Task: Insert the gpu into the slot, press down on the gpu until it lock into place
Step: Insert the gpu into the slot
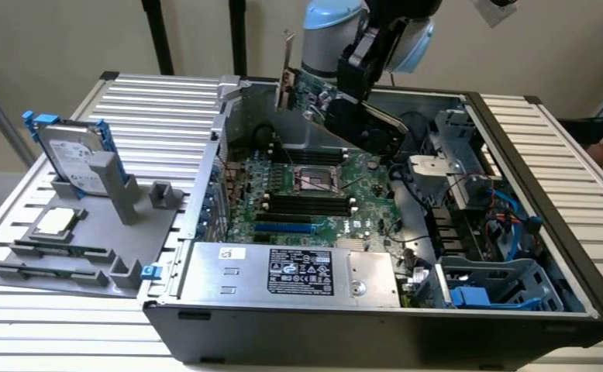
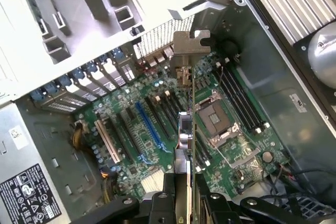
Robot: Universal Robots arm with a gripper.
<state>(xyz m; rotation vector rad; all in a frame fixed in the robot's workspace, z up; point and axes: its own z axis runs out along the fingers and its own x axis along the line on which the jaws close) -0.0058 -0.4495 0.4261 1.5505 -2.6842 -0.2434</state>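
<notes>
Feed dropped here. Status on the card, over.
Gripper shut on card, card held above the case. Blue slot empty, card not in. Nothing lying across the slot.

No text is readable; the black label (image 1: 299, 272) on the silver box (image 1: 214, 277), lower middle of the exterior view, has print too small to read.

The black computer case (image 1: 384, 341) lies open on top, leaving the way down to the green motherboard (image 1: 369, 186) free. The long bright-blue plastic slot (image 2: 148, 125) lies uncovered. Parallel black memory slots (image 1: 307, 203) run just beside it; the silver labelled power-supply box (image 1: 291, 271) rises near its other side. The flat green card (image 2: 185, 135), clamped in the gripper (image 2: 186, 200), hangs clear above the board.
</notes>
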